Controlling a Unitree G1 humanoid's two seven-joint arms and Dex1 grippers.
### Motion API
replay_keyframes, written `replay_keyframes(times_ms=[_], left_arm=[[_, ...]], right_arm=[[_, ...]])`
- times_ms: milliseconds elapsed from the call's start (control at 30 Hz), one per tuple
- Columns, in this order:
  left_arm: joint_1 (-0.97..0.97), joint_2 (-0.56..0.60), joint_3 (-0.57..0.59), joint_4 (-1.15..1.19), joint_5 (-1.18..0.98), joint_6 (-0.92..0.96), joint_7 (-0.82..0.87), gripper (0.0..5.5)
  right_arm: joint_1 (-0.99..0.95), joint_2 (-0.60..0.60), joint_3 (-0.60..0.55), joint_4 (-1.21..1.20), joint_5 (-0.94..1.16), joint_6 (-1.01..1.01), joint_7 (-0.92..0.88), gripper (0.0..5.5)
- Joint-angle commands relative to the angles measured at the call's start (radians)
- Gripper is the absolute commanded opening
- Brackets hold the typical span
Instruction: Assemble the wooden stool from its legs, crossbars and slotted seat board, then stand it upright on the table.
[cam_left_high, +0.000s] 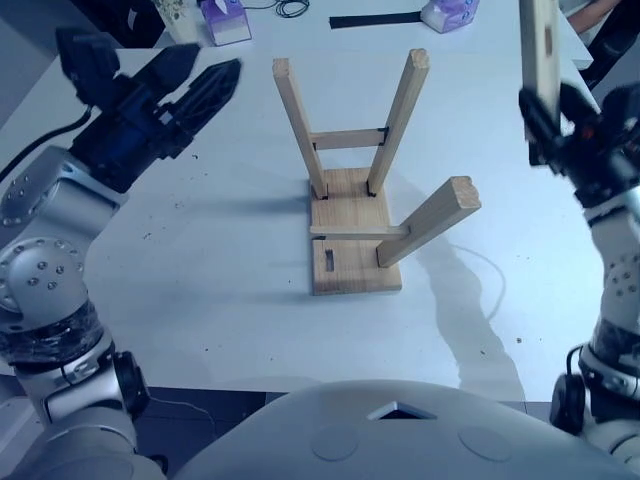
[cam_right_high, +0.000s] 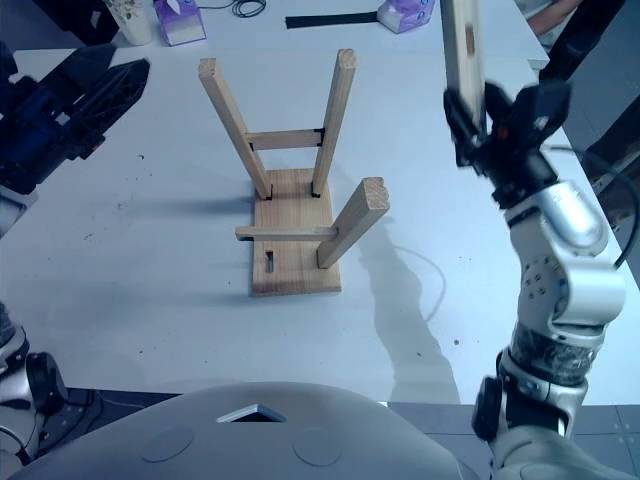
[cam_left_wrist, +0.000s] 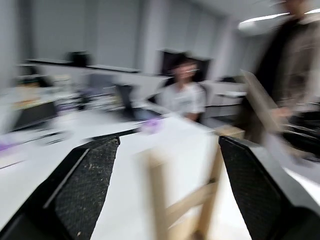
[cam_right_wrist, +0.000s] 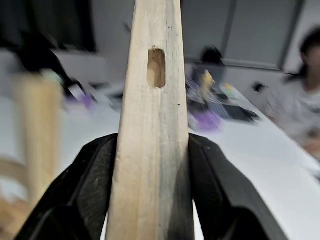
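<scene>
I have open table on my left, from the spread-fingered left gripper across to the seat board. Its near-left slot is unblocked from above and from the left. To the right, the leaning leg and its crossbar bar the way. The upright legs and the far crossbar fence the far end. The right gripper holds the spare leg high, clear of them.

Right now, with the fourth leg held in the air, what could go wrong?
The near leg leans, and its crossbar ends free near the open slot; seating the held leg may knock both loose. The right fingers clamp that leg near one end, so it might pivot when pressed.
</scene>
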Motion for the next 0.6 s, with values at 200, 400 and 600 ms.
replay_keyframes(times_ms=[200, 400, 600], left_arm=[[-0.253, 0.034, -0.097, 0.025, -0.29, 0.066, -0.099, 3.67], [-0.306, 0.036, -0.165, 0.02, -0.328, 0.071, -0.15, 3.67], [-0.318, 0.046, -0.186, 0.009, -0.372, 0.069, -0.143, 3.67]], right_arm=[[-0.272, -0.226, -0.01, -0.011, 0.693, 0.292, 0.244, 2.1], [-0.303, -0.302, 0.069, -0.023, 0.835, 0.342, 0.306, 2.1], [-0.279, -0.347, 0.115, -0.044, 0.809, 0.332, 0.35, 2.1]])
